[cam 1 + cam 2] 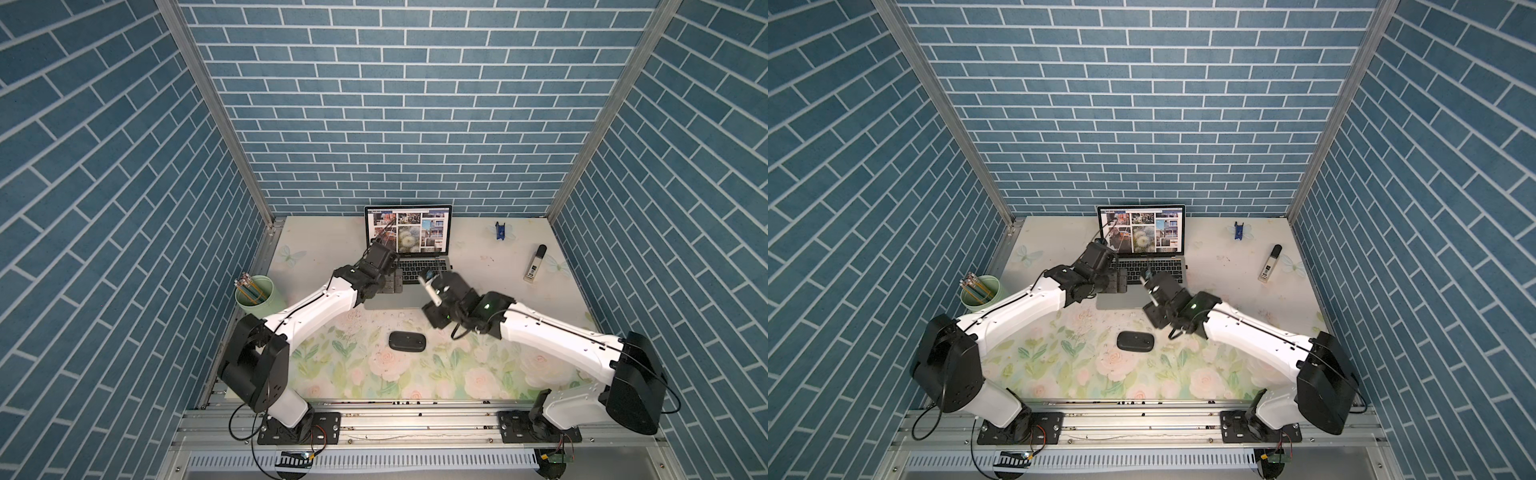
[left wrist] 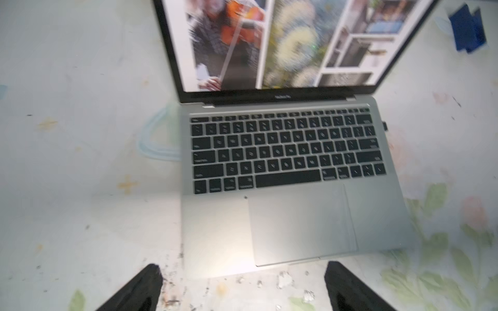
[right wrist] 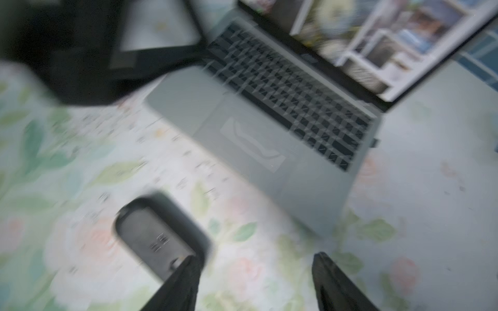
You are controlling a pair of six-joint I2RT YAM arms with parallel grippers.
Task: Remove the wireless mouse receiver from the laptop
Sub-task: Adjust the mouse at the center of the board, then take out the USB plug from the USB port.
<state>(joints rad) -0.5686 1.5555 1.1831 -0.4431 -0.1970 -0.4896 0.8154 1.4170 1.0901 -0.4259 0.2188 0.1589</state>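
The laptop (image 1: 419, 270) stands open at the back of the table, its screen showing a grid of photos. The wireless mouse receiver (image 2: 386, 126) is a tiny dark stub plugged into the laptop's right edge beside the keyboard; the blurred right wrist view shows it too (image 3: 374, 142). My left gripper (image 2: 244, 270) is open and empty, over the laptop's front left corner (image 1: 392, 286). My right gripper (image 3: 256, 258) hangs open and empty above the table at the laptop's front right corner (image 1: 430, 296), well short of the receiver.
A flat black mouse (image 1: 407, 341) lies in front of the laptop. A green cup of pencils (image 1: 254, 295) stands at the left. A black-capped white stick (image 1: 536, 264) and a blue clip (image 1: 501, 230) lie at the back right.
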